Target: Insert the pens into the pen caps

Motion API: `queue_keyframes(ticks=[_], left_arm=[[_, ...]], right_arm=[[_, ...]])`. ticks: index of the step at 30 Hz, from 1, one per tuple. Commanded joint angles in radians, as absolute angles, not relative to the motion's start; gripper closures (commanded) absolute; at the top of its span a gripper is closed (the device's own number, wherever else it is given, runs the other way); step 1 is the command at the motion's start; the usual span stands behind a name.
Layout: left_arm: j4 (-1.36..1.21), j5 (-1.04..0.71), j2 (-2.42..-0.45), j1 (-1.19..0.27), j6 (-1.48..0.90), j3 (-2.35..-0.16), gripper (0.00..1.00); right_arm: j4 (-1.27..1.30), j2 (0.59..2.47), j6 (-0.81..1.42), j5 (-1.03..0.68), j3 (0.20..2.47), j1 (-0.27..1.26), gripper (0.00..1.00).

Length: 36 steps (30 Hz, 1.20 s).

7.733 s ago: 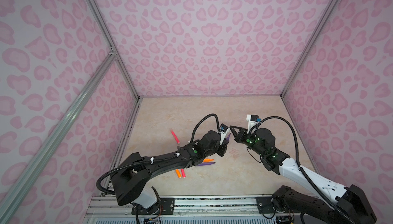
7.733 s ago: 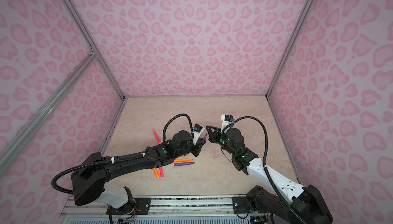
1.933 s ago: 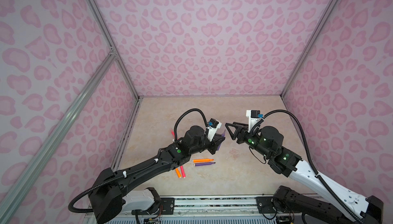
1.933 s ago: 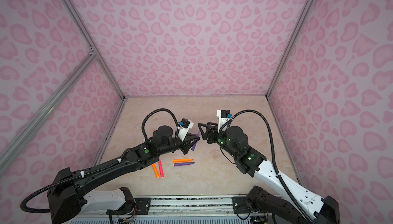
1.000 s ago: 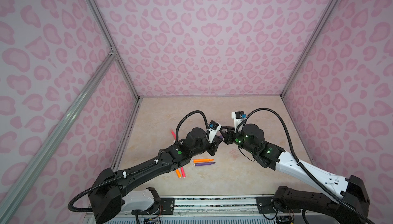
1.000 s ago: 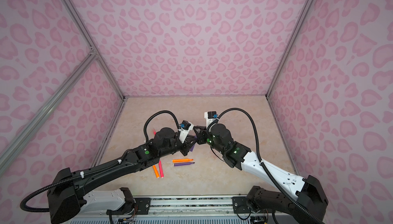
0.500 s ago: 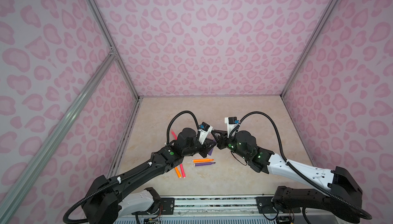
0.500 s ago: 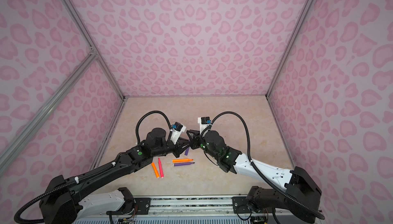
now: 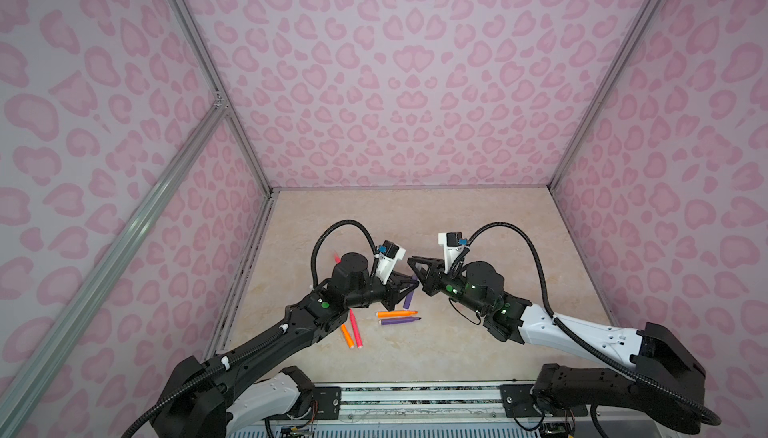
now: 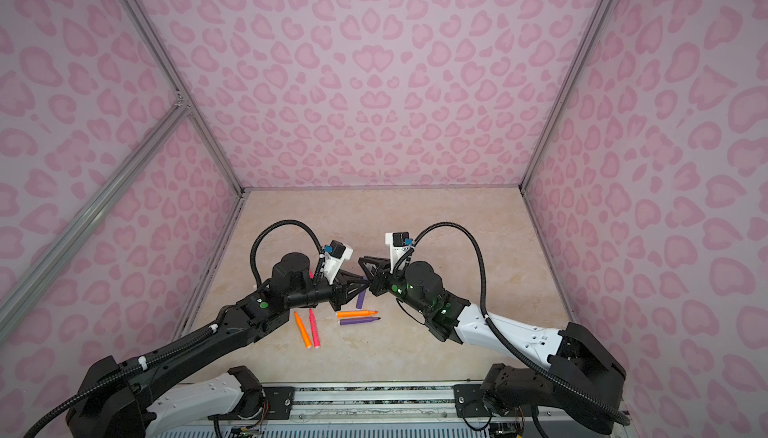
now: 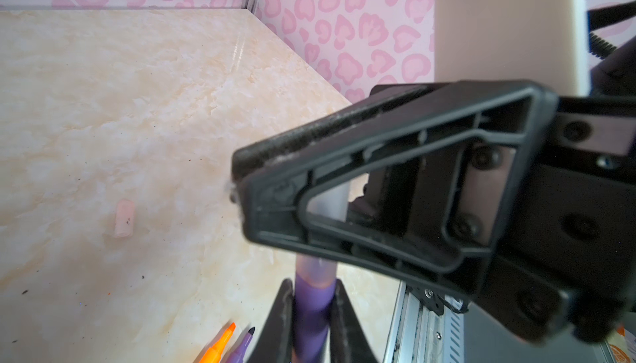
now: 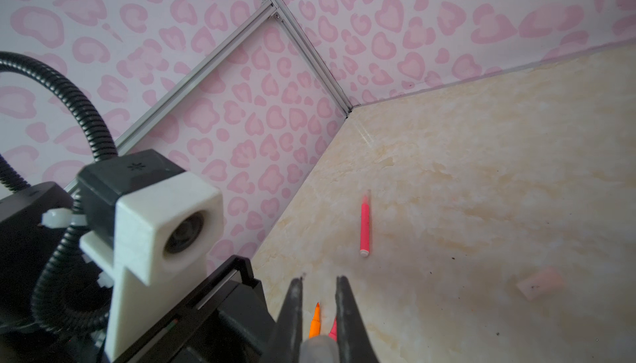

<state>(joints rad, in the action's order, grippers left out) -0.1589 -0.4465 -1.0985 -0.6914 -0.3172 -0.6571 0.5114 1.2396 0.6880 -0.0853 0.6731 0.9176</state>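
- Nearest, an orange pen (image 9: 345, 335) and a pink pen (image 9: 355, 328) are lying side by side; just beyond, a second orange pen (image 9: 397, 313) and a second purple pen (image 9: 400, 321) are lying parallel, tips bare.
- Above them, the left gripper (image 11: 312, 289) is clamping the held purple pen (image 9: 408, 298) by its barrel, tilting it up toward the right.
- The right gripper (image 12: 319, 287) is pinching a clear cap (image 11: 316, 268), which is sitting over that pen's end.
- Capping is under way, I judge; the next move calls for pressing both along one axis until seated, without skewing.
- A loose cap (image 11: 124, 218) is lying on the table (image 9: 478, 228), well apart from the pens.
- Farthest left, another pink pen (image 12: 364, 228) is lying alone.
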Motion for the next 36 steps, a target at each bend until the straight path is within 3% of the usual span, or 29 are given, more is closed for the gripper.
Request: queue_keyframes(ticks=[1,5,8,14,18,25,28,36], left_arm=[[-0.354,-0.110,-1.085,-0.672,-0.361,-0.668,0.96],[-0.289,0.027,-1.077,-0.674,-0.362,-0.680,0.96],[-0.253,0.086,-1.070,-0.685,-0.352,-0.692,0.96],[-0.251,0.104,-1.066,-0.698,-0.349,-0.694,0.96],[-0.251,-0.014,-1.075,-0.673,-0.390,-0.719,0.96],[-0.344,-0.312,-1.097,-0.626,-0.470,-0.734,0.96],[-0.383,-0.383,-1.106,-0.624,-0.492,-0.734,0.96],[-0.349,-0.349,-1.087,-0.627,-0.454,-0.732,0.96]], right_arm=[[0.240,1.244,0.657,-0.112,0.730,0.976,1.00],[0.053,1.271,0.644,0.138,0.806,1.064,1.00],[0.002,1.309,0.641,0.204,0.841,1.106,1.00],[0.056,1.350,0.658,0.153,0.830,1.112,1.00],[0.221,1.321,0.619,-0.035,0.751,1.105,1.00],[0.498,1.153,0.730,-0.183,0.499,1.062,1.00],[0.493,1.067,0.733,-0.170,0.453,1.043,1.00],[0.322,1.002,0.676,-0.084,0.532,1.035,1.00]])
